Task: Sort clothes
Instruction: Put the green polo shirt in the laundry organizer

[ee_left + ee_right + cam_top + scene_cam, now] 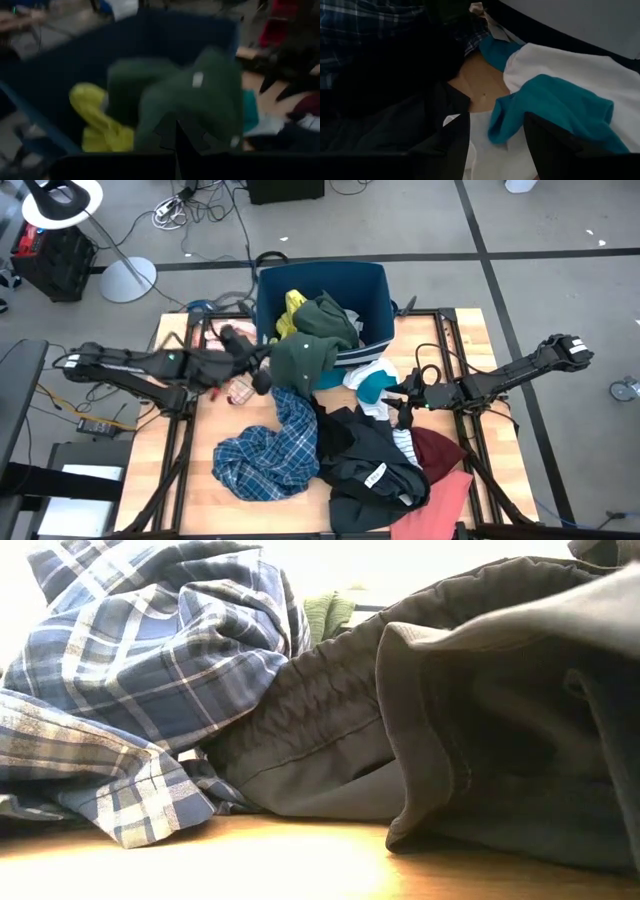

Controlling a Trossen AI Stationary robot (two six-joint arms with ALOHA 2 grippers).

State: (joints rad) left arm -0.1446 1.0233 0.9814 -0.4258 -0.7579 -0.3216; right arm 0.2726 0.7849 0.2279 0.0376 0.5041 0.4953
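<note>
Low view first: right against the lens, the blue plaid shirt (130,670) lies crumpled on the wooden table (300,860), and a dark grey garment (480,710) is heaped against its side, with a scrap of green cloth showing in the gap behind them.

From above, the plaid shirt (268,452) sprawls at the near middle of the table (165,470), touching the black garment (365,460) piled just beside it. At that pile's right edge a maroon piece (440,450) and a salmon pink piece (448,498) peek out — the pink one reaching the table's near edge.

Farther back, the right gripper (402,402) hangs over the teal-white garment (372,385). Its two fingers stand well apart and hold nothing; in the right wrist view they frame the teal cloth (545,107), which lies on the white part of the same garment.

The left gripper (262,378) sits at about the same depth, left of centre, its fingers pressed together on the dark green garment (305,358) — which drapes from the grip up over the front wall of the navy bin (370,280). The left wrist view is blurred, yet it shows that green cloth (190,100) bunched in front of the fingers.

Farthest back, the bin stands at the table's far edge, and inside it lie a yellow garment (292,312) and another dark green one (330,315), touching each other.
</note>
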